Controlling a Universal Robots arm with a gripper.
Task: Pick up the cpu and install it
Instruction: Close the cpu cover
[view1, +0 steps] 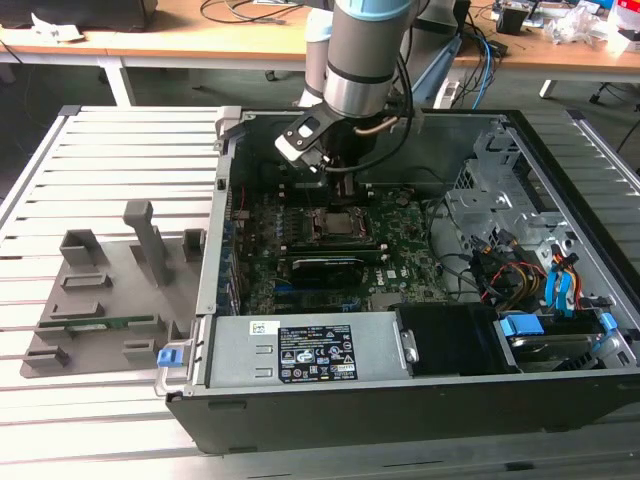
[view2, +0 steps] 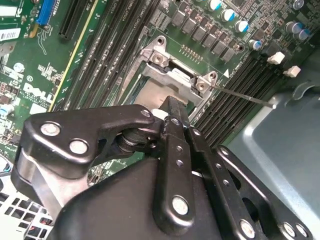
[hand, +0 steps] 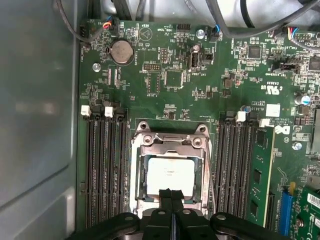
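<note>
Claw (hand: 170, 192) closed above socket frame (hand: 172, 142), cpu (hand: 171, 174) inside

The whole thing sits on a metal bench (view1: 110, 150) with a slatted, grooved top. It's silvery grey and runs out past both the exterior view's left and right edges. Behind its far edge there's a strip of grey floor (view1: 190, 88), then a long wooden desk (view1: 190, 42) with a light brown top on white legs (view1: 119, 84). Loose black cables (view1: 245, 12) are strewn across the desk, a dark box (view1: 85, 12) sits near its left end, and blue cables (view1: 487, 60) hang off it further right. The light is soft, even and indoor, with a pale sheen on the bench slats and no hard shadows.
</note>
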